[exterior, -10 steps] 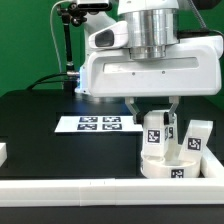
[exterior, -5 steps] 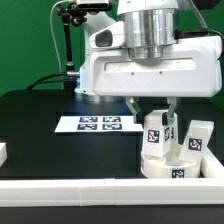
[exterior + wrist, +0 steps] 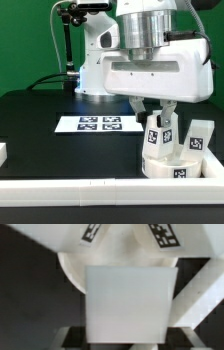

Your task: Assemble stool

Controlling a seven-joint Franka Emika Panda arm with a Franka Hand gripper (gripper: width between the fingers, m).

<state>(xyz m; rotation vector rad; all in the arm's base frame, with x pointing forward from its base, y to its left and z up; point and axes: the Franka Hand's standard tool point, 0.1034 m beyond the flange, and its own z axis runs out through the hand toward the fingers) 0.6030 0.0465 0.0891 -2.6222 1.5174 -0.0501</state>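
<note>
In the exterior view, the white arm fills the upper centre and right of the frame, and its end effector [image 3: 157, 117] hangs over the lower right. Its two dark fingers [image 3: 140, 108] stand on either side of an upright tagged leg [image 3: 157, 131] and appear closed on it. That leg stands on the round seat [image 3: 170, 163], which lies flat on the black bench [image 3: 40, 115] at the lower right. A second leg [image 3: 199, 137] stands on the seat at the frame's right edge, just beside the held one. The marker board [image 3: 97, 124] lies flat at centre, left of the seat and apart from it. A white rail [image 3: 70, 197] runs along the bottom edge.

In the wrist view, the leg [image 3: 128, 303] fills the centre as a plain white block, with the seat [image 3: 120, 249] behind it in the upper half. Two tagged legs [image 3: 165, 236] show at the top edge.
</note>
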